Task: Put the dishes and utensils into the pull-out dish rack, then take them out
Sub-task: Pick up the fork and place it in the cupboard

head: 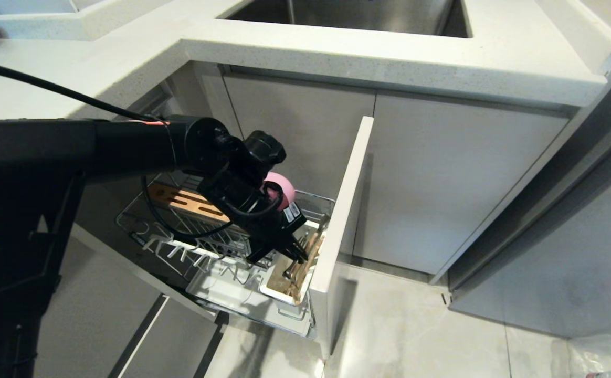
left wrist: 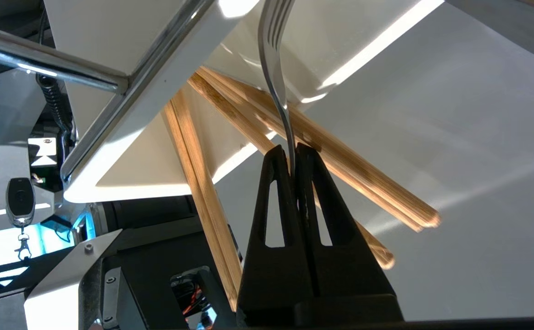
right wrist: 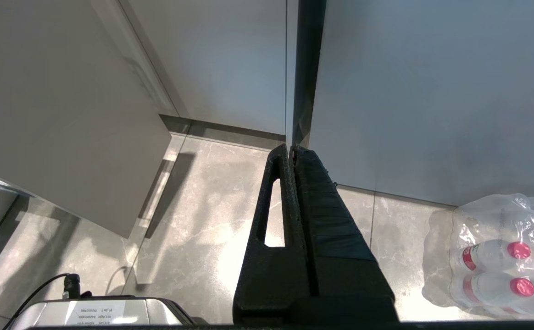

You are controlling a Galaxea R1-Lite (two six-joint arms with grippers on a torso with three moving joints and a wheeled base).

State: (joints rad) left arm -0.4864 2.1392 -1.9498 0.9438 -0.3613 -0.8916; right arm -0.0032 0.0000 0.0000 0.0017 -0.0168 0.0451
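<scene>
My left gripper [head: 297,255] reaches down over the white utensil caddy [head: 280,287] at the front of the pull-out dish rack [head: 143,210]. In the left wrist view the gripper [left wrist: 293,149] is shut on the handle of the grey fork [left wrist: 274,50], whose tines point away into the caddy [left wrist: 147,169]. Light wooden chopsticks [left wrist: 340,167] lean in the caddy right beside the fingers, also seen as chopsticks [head: 309,251] from the head. A pink bowl [head: 280,188] sits in the rack, half hidden behind my wrist. My right gripper [right wrist: 292,149] hangs shut and empty over the floor.
The rack's pale front panel [head: 343,220] stands just right of the caddy. A slotted wooden strip [head: 187,202] and the white drip tray [head: 221,289] lie under my arm. The countertop and sink [head: 368,13] are above. A pack of water bottles [right wrist: 496,256] lies on the floor.
</scene>
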